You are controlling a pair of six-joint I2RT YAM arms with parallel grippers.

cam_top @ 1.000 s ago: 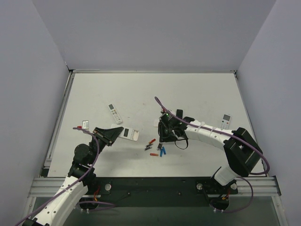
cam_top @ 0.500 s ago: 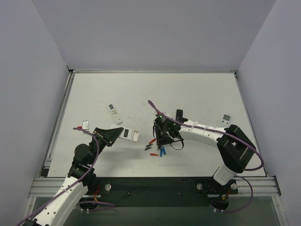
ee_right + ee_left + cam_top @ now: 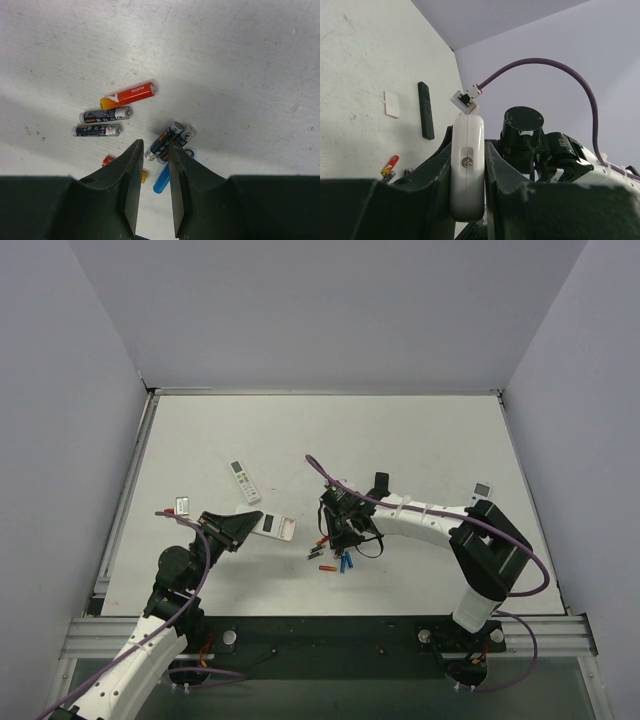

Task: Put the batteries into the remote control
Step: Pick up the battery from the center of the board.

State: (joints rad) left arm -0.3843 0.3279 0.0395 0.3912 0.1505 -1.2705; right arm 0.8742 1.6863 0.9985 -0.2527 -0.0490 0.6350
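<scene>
The batteries (image 3: pixel 127 96) lie loose on the desk (image 3: pixel 420 435), near the remote's (image 3: pixel 275 527) right end. The left tool (image 3: pixel 467 145) is clamped on the remote. The right tool (image 3: pixel 154 147) is the nearer arm and hangs directly over the batteries, its jaws barely parted and holding nothing. Two dark batteries sit under that gap, their long axes diagonal to the jaws, so a wrist turn looks needed. I count eight: four dark, two red-orange, two blue.
</scene>
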